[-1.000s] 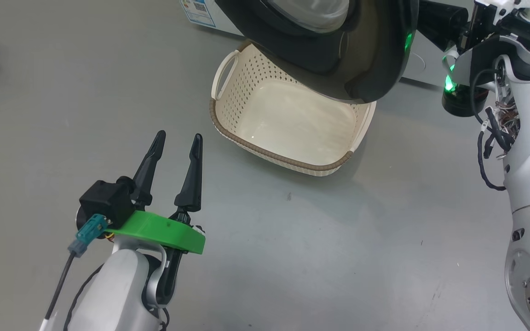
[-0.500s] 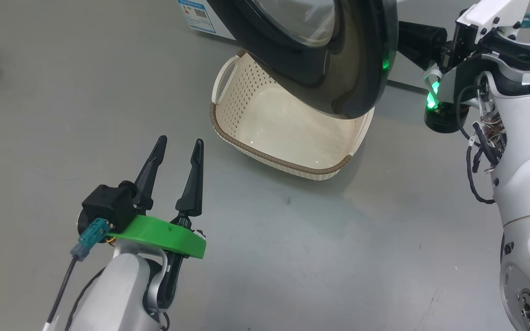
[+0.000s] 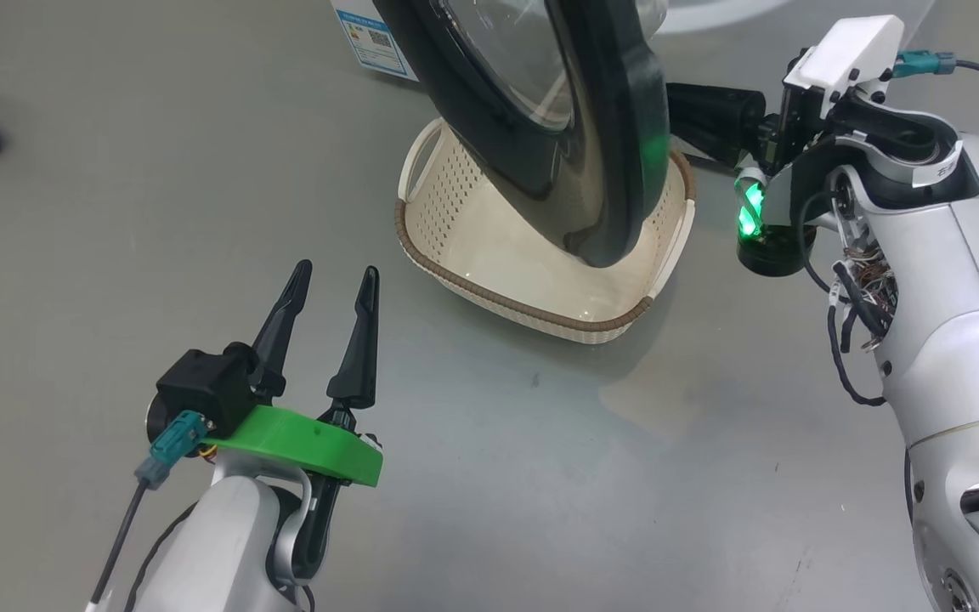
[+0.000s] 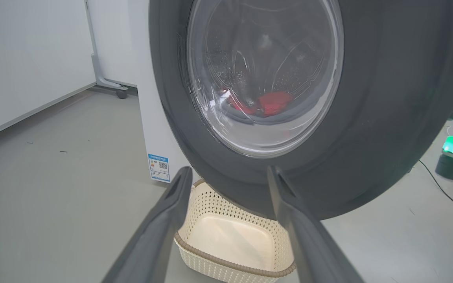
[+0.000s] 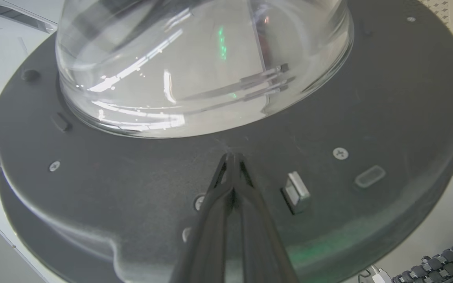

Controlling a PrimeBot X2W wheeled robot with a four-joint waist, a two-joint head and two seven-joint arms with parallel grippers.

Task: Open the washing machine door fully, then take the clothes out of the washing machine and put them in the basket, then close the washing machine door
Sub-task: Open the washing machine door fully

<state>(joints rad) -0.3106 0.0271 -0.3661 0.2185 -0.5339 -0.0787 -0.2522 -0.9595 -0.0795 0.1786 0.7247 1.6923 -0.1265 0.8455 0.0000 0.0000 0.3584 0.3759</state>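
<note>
Washing machine door (image 3: 617, 127) partly open, edge over basket (image 3: 506, 297). My right gripper (image 5: 232, 157) pressed together, tips on its inner ring just beside glass. Red clothes (image 4: 273, 103) inside drum. My left gripper (image 3: 332, 276) spread, near basket, empty.

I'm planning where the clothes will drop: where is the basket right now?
In the head view, the basket stands on the floor at upper centre, partly beneath the washing machine door, ahead and to the right of the left gripper.

Black-ringed door (image 3: 617, 170) over cream basket (image 3: 532, 306)
</note>
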